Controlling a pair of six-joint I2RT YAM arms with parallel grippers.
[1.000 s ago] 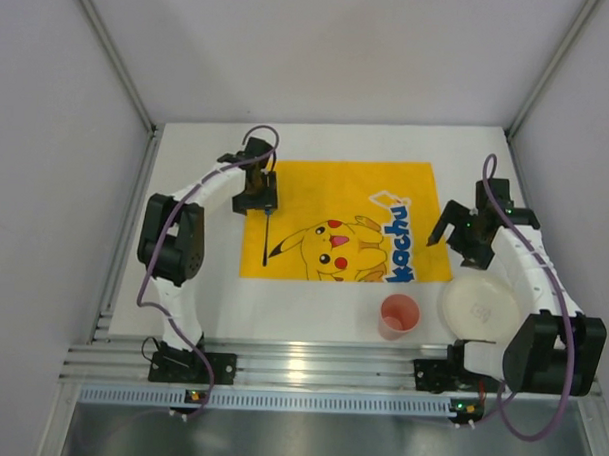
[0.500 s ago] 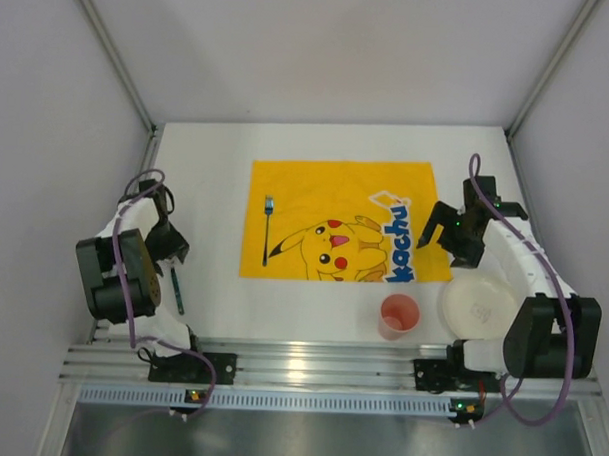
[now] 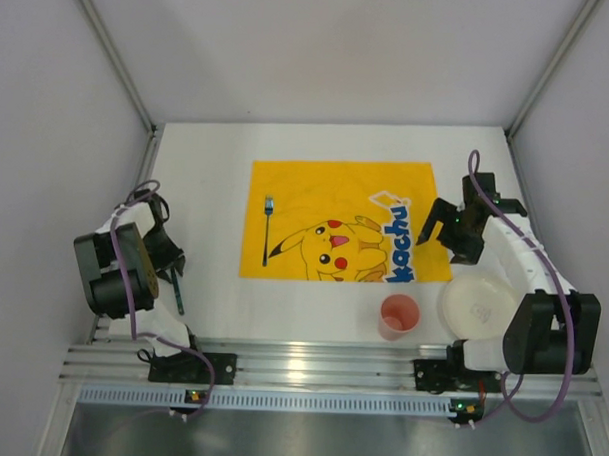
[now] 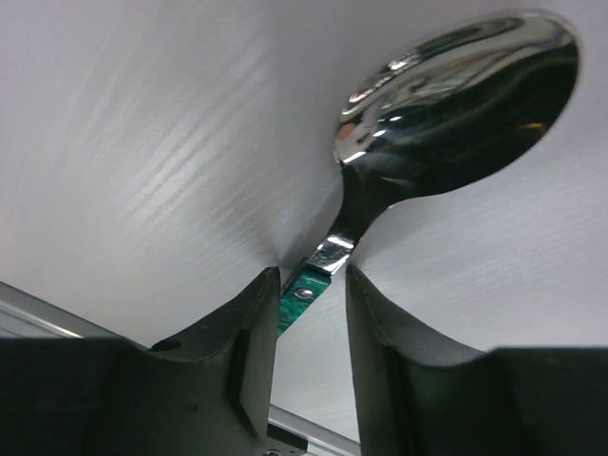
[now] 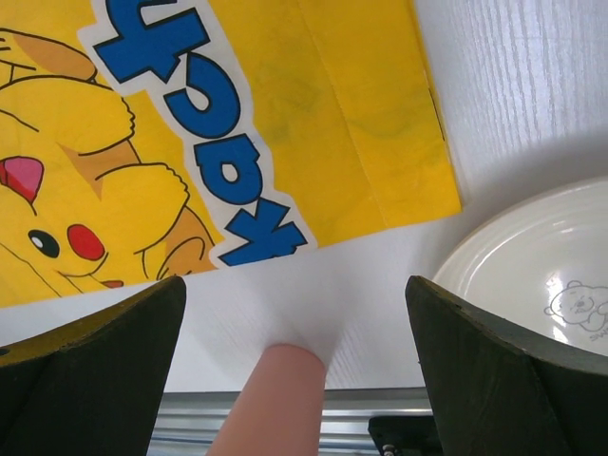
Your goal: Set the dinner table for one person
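Top external: white worktop (image 3: 206,175) is a flat rectangle that seems to run left-right, with a ribbed aluminium rail (image 3: 300,368) along its near edge by the arm bases. Close up its surface has a faint wood-like grain.

- Yellow cartoon-print cloth mat (image 3: 336,189) lies flat in the middle, with fold creases visible in the right wrist view.
- Fork (image 3: 268,222) lies on the mat's left part, long axis near-far and head toward the far edge.
- Spoon (image 3: 179,294) lies on bare worktop at the near-left, off the mat, long axis roughly near-far.
- Pink cup (image 3: 400,313) stands upright, mouth up, just off the mat's near-right corner.
- Round white plate (image 3: 477,302) sits just to the cup's right, glossy, with a small bear print in its well.

Left wrist: left hand (image 4: 306,285) is down at the worktop and closing. Its dark fingers (image 4: 252,332) sit either side of the spoon's green handle with gaps showing, and the polished steel bowl lies beyond them.

Right wrist: right hand (image 5: 294,285) is spread wide, gripping nothing, above the worktop between the mat corner, the cup and the plate rim.
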